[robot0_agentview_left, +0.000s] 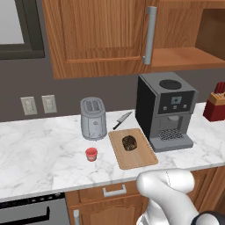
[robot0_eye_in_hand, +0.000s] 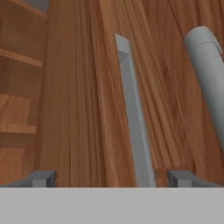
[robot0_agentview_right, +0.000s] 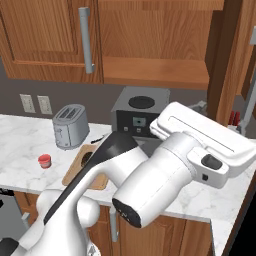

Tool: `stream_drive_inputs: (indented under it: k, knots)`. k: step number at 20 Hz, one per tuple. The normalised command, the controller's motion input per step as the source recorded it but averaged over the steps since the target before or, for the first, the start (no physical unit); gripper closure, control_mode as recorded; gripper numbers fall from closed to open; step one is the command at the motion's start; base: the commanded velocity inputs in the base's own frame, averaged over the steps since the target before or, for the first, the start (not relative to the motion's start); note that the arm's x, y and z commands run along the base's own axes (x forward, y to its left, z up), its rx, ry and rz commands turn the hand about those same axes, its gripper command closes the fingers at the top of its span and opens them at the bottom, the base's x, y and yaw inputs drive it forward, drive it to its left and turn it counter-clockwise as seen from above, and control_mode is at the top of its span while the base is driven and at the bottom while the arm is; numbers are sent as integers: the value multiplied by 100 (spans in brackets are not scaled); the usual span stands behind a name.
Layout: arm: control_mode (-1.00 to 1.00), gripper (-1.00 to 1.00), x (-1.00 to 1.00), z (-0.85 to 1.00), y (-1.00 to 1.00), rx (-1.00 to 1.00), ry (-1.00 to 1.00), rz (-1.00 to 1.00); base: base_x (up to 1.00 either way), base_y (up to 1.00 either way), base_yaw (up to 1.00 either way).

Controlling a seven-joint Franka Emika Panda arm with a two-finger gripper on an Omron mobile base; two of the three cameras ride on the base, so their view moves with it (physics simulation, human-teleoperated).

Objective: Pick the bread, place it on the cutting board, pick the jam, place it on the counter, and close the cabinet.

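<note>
The bread (robot0_agentview_left: pixel 128 143), a dark brown lump, lies on the tan cutting board (robot0_agentview_left: pixel 138 160), whose left end (robot0_agentview_right: pixel 72 172) pokes out beside my arm. The small red jam (robot0_agentview_left: pixel 91 154) (robot0_agentview_right: pixel 44 160) stands on the white marble counter (robot0_agentview_left: pixel 39 154), left of the board. Above, the cabinet (robot0_agentview_left: pixel 101 35) has its left door shut and its right compartment (robot0_agentview_left: pixel 189 52) open, with the right door (robot0_agentview_right: pixel 223 75) swung out. My gripper (robot0_eye_in_hand: pixel 111 179) is open and close against that door's wood. A grey bar handle (robot0_eye_in_hand: pixel 136 131) runs up between the fingertips (robot0_eye_in_hand: pixel 43 178).
A toaster (robot0_agentview_left: pixel 93 118) and a knife (robot0_agentview_left: pixel 122 120) sit behind the board. The dark coffee machine (robot0_agentview_left: pixel 167 110) stands under the open compartment, and a red knife block (robot0_agentview_left: pixel 215 103) is at the far right. A second grey bar (robot0_eye_in_hand: pixel 205 78) crosses the hand view's right.
</note>
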Motion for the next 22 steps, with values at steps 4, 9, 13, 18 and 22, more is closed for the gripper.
stream_drive_inputs:
  k: [4, 9, 13, 18, 22]
  knots:
    - [-100, -100, 26, 0, -10, 0, 0, 0, 0, 0, 0]
    - [-100, -100, 26, -6, -6, 0, 0, 0, 0, 0, 0]
    - [-100, -100, 8, -12, -1, 0, 0, 0, 0, 0, 0]
    - [-100, -100, 0, -22, 0, 0, 0, 3, 0, 0, 0]
    - [-100, -100, 2, -19, 1, 0, 0, 6, 0, 0, 0]
